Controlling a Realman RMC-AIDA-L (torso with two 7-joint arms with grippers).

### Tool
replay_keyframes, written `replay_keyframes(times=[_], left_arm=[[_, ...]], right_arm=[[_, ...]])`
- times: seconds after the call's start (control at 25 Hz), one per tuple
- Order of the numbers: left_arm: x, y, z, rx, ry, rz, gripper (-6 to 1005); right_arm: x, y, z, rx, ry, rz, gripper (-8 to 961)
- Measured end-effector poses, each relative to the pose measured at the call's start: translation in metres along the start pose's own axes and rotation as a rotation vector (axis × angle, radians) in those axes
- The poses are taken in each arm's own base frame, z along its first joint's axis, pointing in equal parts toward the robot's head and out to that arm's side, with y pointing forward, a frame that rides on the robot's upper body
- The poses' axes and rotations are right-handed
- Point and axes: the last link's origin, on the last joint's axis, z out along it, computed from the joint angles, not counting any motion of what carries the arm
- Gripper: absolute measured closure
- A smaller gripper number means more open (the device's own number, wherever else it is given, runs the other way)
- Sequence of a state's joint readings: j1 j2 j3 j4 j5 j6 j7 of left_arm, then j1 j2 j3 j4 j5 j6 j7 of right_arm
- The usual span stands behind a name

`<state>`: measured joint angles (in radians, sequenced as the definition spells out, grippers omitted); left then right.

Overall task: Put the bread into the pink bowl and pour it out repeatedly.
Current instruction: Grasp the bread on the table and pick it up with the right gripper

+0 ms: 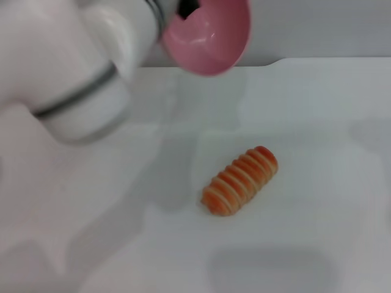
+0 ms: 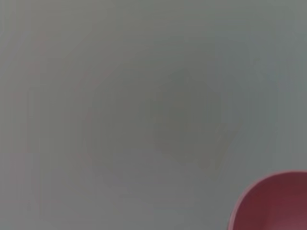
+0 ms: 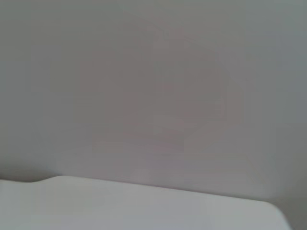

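Overhead, left pincer (image 1: pixel 183 9) mostly cut off by top edge, dark tip in front of pink bowl (image 1: pixel 211 39).

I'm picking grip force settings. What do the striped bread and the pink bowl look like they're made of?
The bread looks like a moulded toy, probably plastic or foam: even ridges, flat orange and cream stripes, no crumb. The pink bowl, held tilted by the left gripper, looks like smooth plastic with a soft highlight inside.

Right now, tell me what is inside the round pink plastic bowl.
The round pink plastic bowl, held up tilted by the left gripper, shows only bare pink inside. The ridged orange-and-cream bread lies on the white table. The gripper's dark tip covers a small part near the rim.
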<state>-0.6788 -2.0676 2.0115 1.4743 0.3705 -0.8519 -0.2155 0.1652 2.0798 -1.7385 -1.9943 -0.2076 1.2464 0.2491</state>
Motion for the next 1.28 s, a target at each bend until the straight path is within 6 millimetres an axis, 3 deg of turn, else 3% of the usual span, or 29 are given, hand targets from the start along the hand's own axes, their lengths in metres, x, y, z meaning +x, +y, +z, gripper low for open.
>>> replay_keyframes(times=[0.28, 0.48, 0.68, 1.04, 1.28], left_arm=[[-0.032, -0.018, -0.001, -0.182, -0.239, -0.223, 884], [-0.059, -0.029, 0.004, -0.271, -0.388, -0.276, 883], [-0.079, -0.043, 0.005, -0.262, -0.454, -0.346, 883], [-0.089, -0.052, 0.004, -0.229, -0.454, -0.376, 882], [-0.086, -0.052, 0.007, -0.224, -0.433, -0.371, 882]], right_arm=[[0.0, 0.032, 0.008, -0.118, 0.026, -0.043, 420], [0.001, 0.05, 0.014, -0.178, 0.038, -0.073, 424], [0.006, 0.068, 0.018, -0.27, 0.051, -0.099, 429], [0.03, 0.116, 0.042, -0.485, 0.117, -0.058, 436], [0.043, 0.129, 0.055, -0.516, 0.156, -0.053, 441]])
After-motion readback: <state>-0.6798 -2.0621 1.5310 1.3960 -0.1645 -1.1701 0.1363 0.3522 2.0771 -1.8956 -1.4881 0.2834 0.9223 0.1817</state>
